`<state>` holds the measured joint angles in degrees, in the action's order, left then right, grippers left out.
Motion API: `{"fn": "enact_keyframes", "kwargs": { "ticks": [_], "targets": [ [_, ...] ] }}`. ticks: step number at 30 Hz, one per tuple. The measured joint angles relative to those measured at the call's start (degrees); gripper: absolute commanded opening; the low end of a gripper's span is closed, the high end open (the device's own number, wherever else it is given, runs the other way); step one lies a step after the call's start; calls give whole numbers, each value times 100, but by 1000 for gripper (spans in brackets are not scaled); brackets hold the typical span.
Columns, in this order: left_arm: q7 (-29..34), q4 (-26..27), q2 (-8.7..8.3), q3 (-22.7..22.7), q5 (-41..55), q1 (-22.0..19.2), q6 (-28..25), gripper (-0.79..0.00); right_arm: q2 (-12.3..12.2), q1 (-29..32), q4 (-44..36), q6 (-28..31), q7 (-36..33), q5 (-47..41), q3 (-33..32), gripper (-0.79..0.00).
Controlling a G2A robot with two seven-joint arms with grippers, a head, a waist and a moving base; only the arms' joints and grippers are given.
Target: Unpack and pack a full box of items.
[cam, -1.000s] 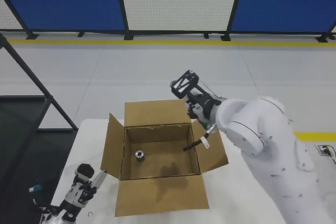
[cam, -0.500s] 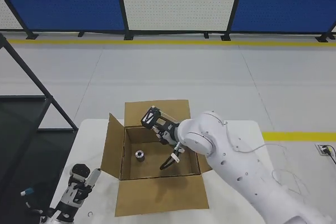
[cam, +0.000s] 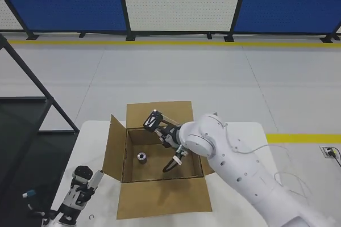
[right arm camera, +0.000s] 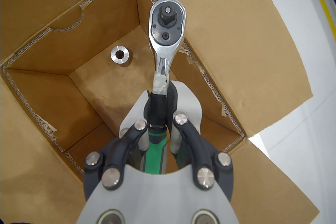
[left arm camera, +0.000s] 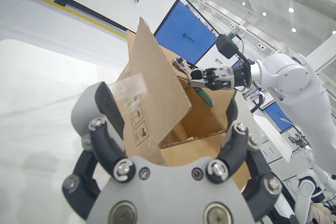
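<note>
Right tool (right arm camera: 160, 101) pinching the wrench (right arm camera: 166, 33) by its black-and-green handle, head out front. A second ago it hung outside the box (cam: 162, 196), off toward 1 o'clock. Now it is over the opening, far side, and has barely shifted in the last half second. Socket (cam: 141, 157) on box floor, toward 9 o'clock. Left tool (left arm camera: 168, 104) spread, empty, over the table (cam: 94, 147) at 8 o'clock of the box. Reads as packing: wrench likely goes in next.

The cardboard box (cam: 162, 196) is open on top, its flaps (cam: 115, 148) folded out. The right gripper (right arm camera: 160, 101) and its ratchet wrench (right arm camera: 166, 25) hang over the opening. On the floor, a metal socket (cam: 141, 157) sits near the left wall, with wide room beside it.
</note>
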<state>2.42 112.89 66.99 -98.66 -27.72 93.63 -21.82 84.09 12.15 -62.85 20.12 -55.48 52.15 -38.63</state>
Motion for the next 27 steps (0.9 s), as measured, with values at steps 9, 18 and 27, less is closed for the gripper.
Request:
{"fn": "enact_keyframes", "kwargs": {
  "ticks": [9,18,27],
  "targets": [
    [-133,-7,22,-135,292,-13,158,0,498,-456,1564,1344,593,-250,760,-785],
    [-181,-10,37,-387,736,11,127,0,1144,-761,3245,1650,1380,-260,1271,-785],
    [-27,56,47,-506,1160,55,-26,0,1645,-785,4353,1417,1693,-295,1436,-785]
  ]
}}
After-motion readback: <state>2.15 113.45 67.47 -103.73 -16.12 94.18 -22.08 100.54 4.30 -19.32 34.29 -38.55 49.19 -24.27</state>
